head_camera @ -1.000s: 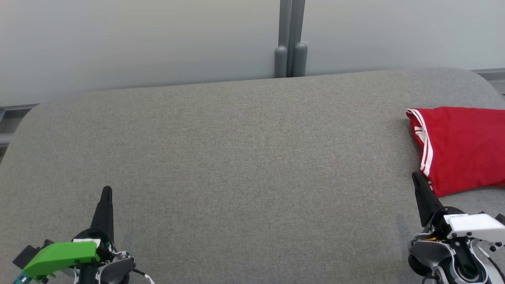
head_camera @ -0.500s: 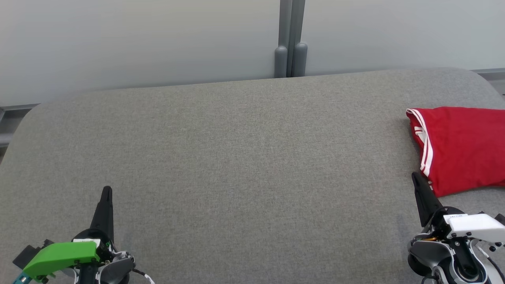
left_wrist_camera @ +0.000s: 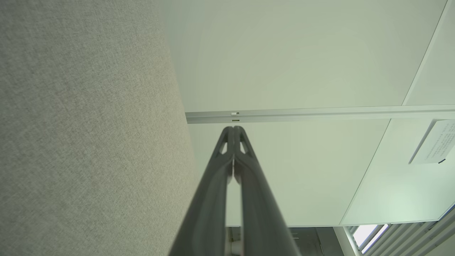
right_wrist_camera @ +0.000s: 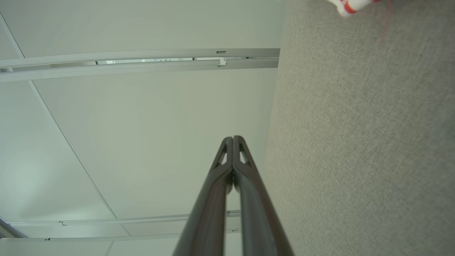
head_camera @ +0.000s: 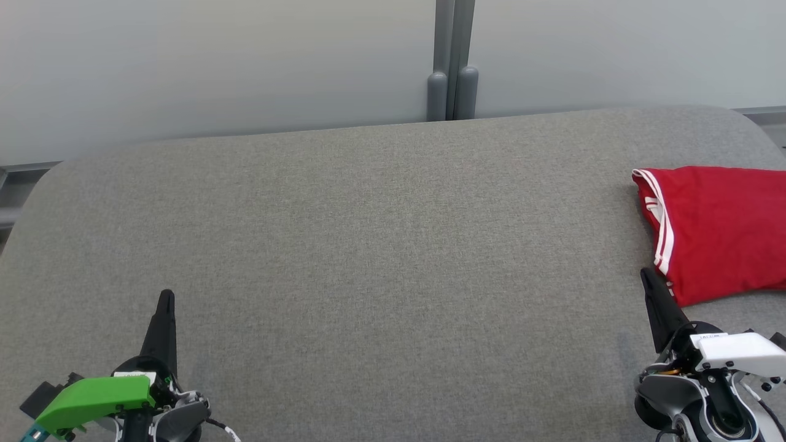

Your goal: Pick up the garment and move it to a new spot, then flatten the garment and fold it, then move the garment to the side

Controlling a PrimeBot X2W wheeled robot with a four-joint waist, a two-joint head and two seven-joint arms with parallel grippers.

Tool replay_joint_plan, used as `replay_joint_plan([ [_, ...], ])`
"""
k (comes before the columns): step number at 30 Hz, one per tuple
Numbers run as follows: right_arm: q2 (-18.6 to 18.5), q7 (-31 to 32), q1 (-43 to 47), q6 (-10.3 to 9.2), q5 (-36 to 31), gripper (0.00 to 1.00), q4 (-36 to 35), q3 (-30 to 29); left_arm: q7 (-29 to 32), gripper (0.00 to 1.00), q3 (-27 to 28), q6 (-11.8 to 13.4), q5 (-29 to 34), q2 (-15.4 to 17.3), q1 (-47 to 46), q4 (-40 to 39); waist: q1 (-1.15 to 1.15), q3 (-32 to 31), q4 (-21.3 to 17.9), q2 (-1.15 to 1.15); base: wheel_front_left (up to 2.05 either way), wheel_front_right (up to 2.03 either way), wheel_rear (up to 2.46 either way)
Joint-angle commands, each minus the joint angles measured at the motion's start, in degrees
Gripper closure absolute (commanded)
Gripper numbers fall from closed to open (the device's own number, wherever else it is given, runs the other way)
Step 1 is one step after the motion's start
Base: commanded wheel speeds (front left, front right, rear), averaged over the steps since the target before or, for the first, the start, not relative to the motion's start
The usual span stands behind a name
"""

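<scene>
The garment [head_camera: 718,230] is red with white stripes along its left edge, folded flat at the right side of the grey table [head_camera: 381,245], running off the head view's right edge. A red and white corner of the garment [right_wrist_camera: 350,6] peeks in at the top of the right wrist view. My right gripper [head_camera: 646,274] is shut and empty at the lower right, its tip just left of the garment's near corner. My left gripper [head_camera: 166,296] is shut and empty at the lower left, far from the garment. In both wrist views the fingers [left_wrist_camera: 233,129] [right_wrist_camera: 233,138] are pressed together.
The grey fabric-covered table has rounded far corners. Behind it stands a pale wall with a grey vertical post [head_camera: 453,61]. A grey rail [head_camera: 12,190] runs past the table's left end.
</scene>
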Motion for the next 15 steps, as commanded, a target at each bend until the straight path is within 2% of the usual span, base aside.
replay_joint_plan([
  [1, 0.0, 0.3, -0.2, 0.03, -0.3, 1.0, 0.1, -0.2, 0.1, 1.0, 0.2, -0.2, 0.2, 0.0, -0.8, 0.0, 0.0, 0.0, 0.0, 0.0, 0.0, 0.0, 0.0],
  [15, 0.0, 0.2, -0.3, 0.04, -0.4, 1.0, 0.1, -0.3, 0.1, 1.0, 0.2, -0.2, 0.2, 0.0, -0.8, 0.0, 0.0, 0.0, 0.0, 0.0, 0.0, 0.0, 0.0],
])
